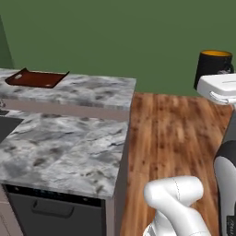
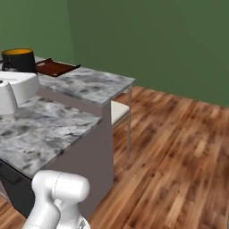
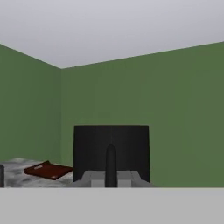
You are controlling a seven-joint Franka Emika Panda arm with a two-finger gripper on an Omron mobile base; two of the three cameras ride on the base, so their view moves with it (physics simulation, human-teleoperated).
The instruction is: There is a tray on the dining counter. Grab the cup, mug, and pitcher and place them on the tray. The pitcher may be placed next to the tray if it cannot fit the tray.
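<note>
Above the floor beside the dining counter (image 1: 69, 152), the claw (image 3: 111, 173) clamps the upright mug (image 1: 213, 68), mouth up.

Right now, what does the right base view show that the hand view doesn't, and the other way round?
Right base view alone: the mug's orange inside, a pale stool under the counter and the wood floor. Hand view alone: the ceiling, and the mug's black side straight ahead, beyond the tool. Both: the mug held up in the air, the tray on the counter, green walls.
</note>
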